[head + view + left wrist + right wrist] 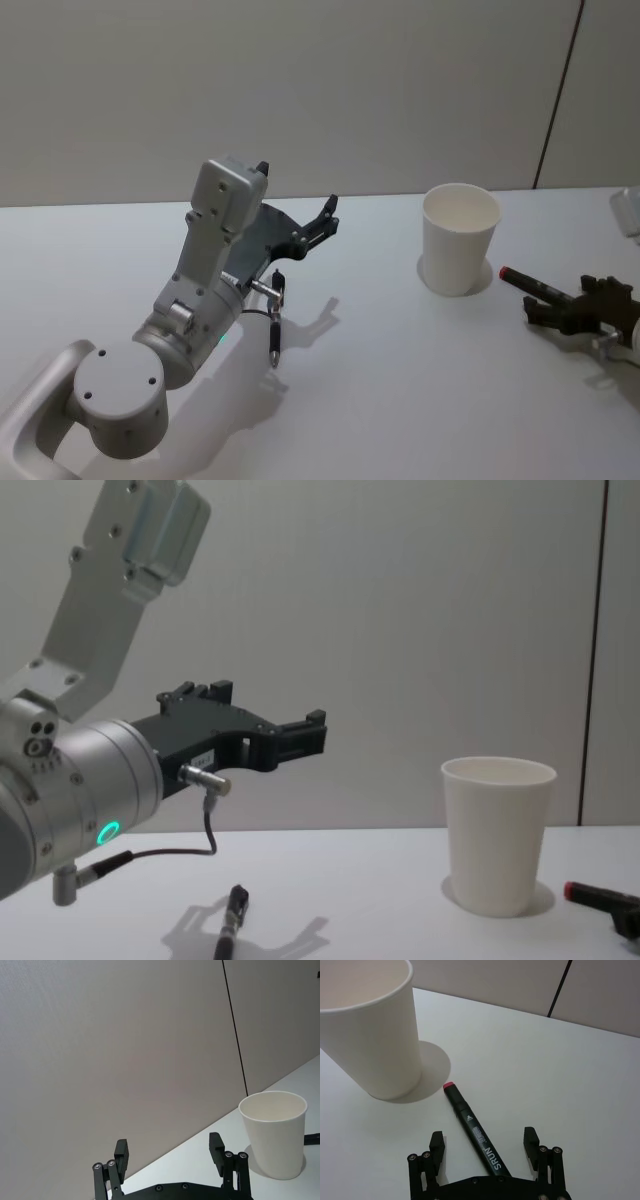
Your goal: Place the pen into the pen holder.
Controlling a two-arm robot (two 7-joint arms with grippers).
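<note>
1. Right gripper point(484, 1137) low over the table point(560, 1070), jaws wide, gripping nothing
2. Pen point(470, 1122) (black marker, red end) lies flat on the table between those jaws, touching neither finger; its tail runs back under the palm, red end sticks out past the fingertips
3. Cup point(370, 1035) stands upright on the table just ahead of the right fingertips; the pen's red end points at its base, near but apart
4. Left gripper point(325, 220) up in the air, well above the table, jaws wide, nothing between them
5. From the left jaws the cup sits ahead, lower down and off toward the right gripper, well apart
6. Thin dark stick point(275, 335) lies on the table below the left gripper, behind its fingertips; looks like a second pen, can't tell for sure
7. Grey wall point(100, 1035) with a dark vertical seam point(235, 1025) behind the cup, past both sets of jaws
</note>
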